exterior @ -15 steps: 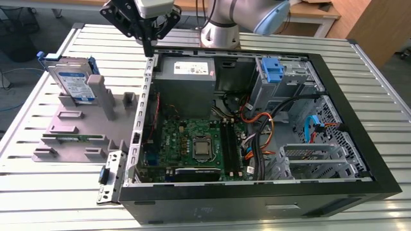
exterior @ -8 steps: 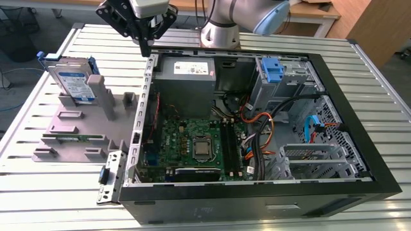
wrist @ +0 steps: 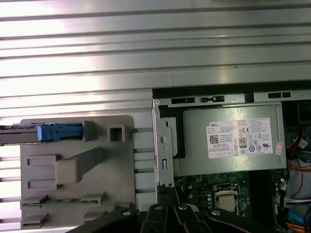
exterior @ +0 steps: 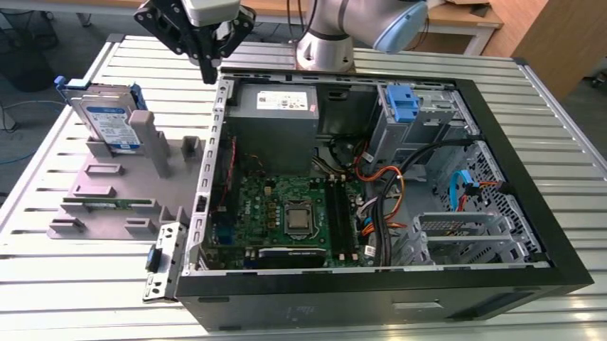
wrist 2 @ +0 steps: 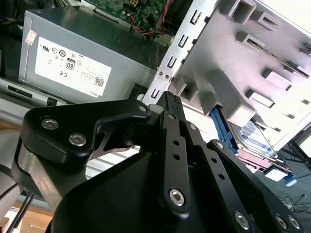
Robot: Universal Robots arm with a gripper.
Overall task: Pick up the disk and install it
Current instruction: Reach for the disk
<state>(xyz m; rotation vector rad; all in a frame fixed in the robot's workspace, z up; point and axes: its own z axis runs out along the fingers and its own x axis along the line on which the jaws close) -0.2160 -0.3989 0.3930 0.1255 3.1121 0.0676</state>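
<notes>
Gripper (exterior: 207, 71) hung above the far corner of the open computer case (exterior: 379, 302), over the case's side wall on the exterior view's left. Its fingers were pressed together with nothing between them - no grasp. In both wrist views the closed tips (wrist 2: 170, 99) (wrist: 167, 191) showed as one narrow black stack against the case edge.

The disk (exterior: 112, 126) stood upright on edge in the grey fixture (exterior: 104, 185), at the fixture's far end, on the exterior view's left of the case. Its white-and-blue label faced the camera and the blue caddy framed it. It was well apart from the gripper and untouched. In the first wrist view the disk (wrist: 53, 131) appeared edge-on, with the blue caddy end sticking out of the fixture (wrist: 121, 165). In the second wrist view the disk (wrist 2: 252, 133) sat beyond the fixture (wrist 2: 243, 58), partly hidden by it.

A green circuit strip (exterior: 104, 204) lay in one of the fixture's slots nearer the camera.

Inside the case, the grey power supply (exterior: 275, 114) with a white sticker sat in the far corner, just beside the gripper. It was also seen in both wrist views (wrist 2: 73, 63) (wrist: 228, 145). The motherboard (exterior: 284, 206) lay flat on the case floor. An empty blue bracket (exterior: 402, 103) sat in the drive bay at the far side, toward the exterior view's right - no drive in it.

Case and fixture both rested on a slatted metal table (exterior: 76, 284).
</notes>
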